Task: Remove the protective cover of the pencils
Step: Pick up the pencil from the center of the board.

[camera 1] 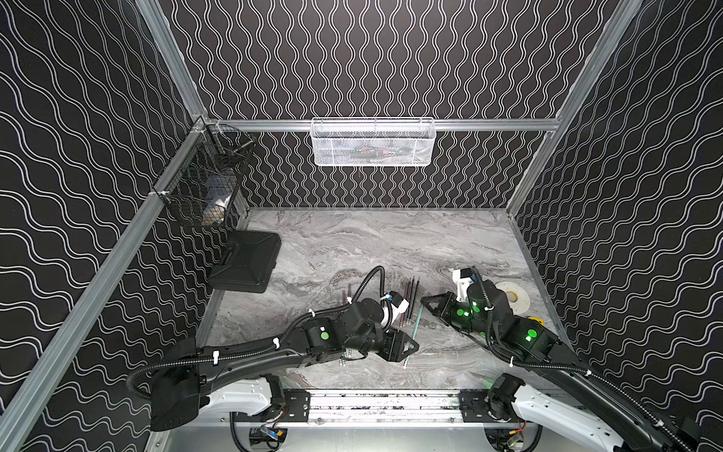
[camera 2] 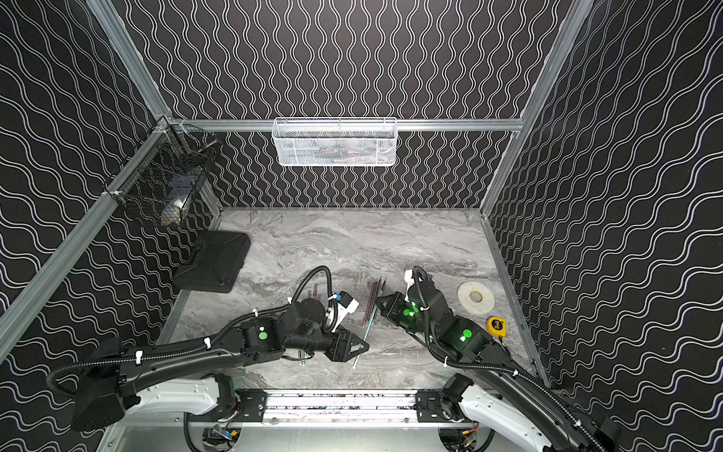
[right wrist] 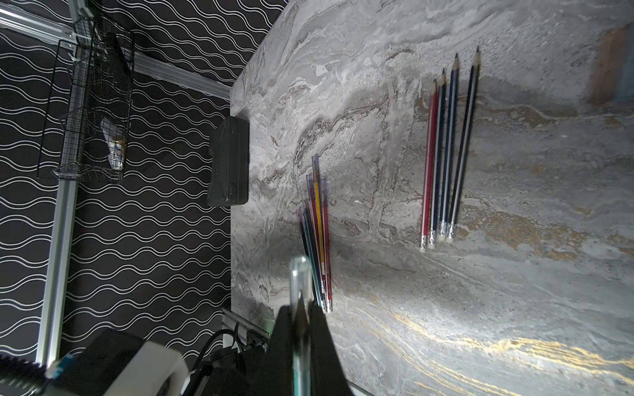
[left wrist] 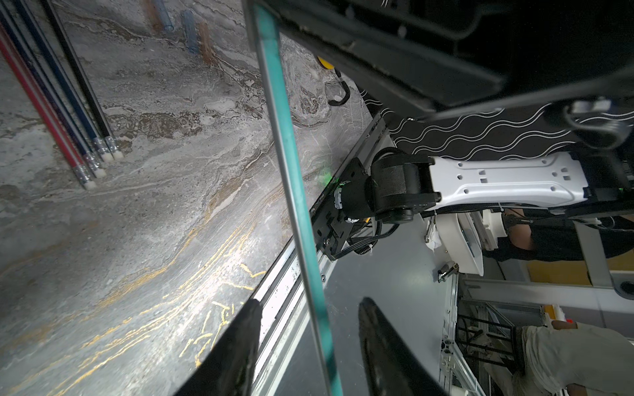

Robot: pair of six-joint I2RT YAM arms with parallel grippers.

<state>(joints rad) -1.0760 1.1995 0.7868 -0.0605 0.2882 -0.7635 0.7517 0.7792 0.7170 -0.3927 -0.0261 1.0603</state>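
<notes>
A teal pencil [camera 1: 414, 336] hangs slanted above the table between my two grippers. My right gripper [camera 1: 423, 300] is shut on its far end, and the right wrist view shows the jaws pinching the clear protective cover [right wrist: 300, 274] there. My left gripper [left wrist: 308, 301] is open around the shaft near the eraser end, with a gap on both sides. Bare red, blue and black pencils [right wrist: 446, 154] lie side by side on the table. A bundle of covered pencils [right wrist: 317, 233] lies apart, mostly hidden under my left arm in both top views. Loose clear covers [left wrist: 190, 31] lie nearby.
A black case [camera 1: 246, 266] sits at the table's left edge. A tape roll [camera 1: 512, 297] and a yellow tape measure [camera 2: 496, 326] lie beside my right arm. A white basket [camera 1: 373, 143] and a black wire basket [camera 1: 203, 184] hang on the walls.
</notes>
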